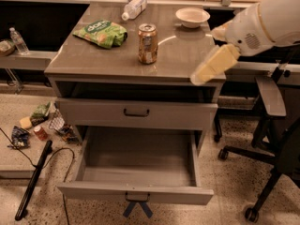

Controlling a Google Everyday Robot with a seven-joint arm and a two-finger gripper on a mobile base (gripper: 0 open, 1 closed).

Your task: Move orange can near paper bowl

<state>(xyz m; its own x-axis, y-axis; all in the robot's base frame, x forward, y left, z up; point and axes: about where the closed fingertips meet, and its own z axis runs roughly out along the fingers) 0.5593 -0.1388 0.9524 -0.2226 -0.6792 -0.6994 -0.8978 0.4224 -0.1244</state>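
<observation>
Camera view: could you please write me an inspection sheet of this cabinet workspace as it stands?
Surface: grey cabinet top, glossy; upper drawer closed, lower drawer pulled open.
Job's things: orange can upright near the middle; paper bowl at the back right, apart from the can.
Clutter: green snack bag left of the can; clear plastic bottle lying at the back.
Grippers: gripper over the front right edge, right of the can, not touching it.
Cables: black cable on the floor, left.
Surroundings: office chair on the right; litter on the floor, left; water bottle on the left ledge.
</observation>
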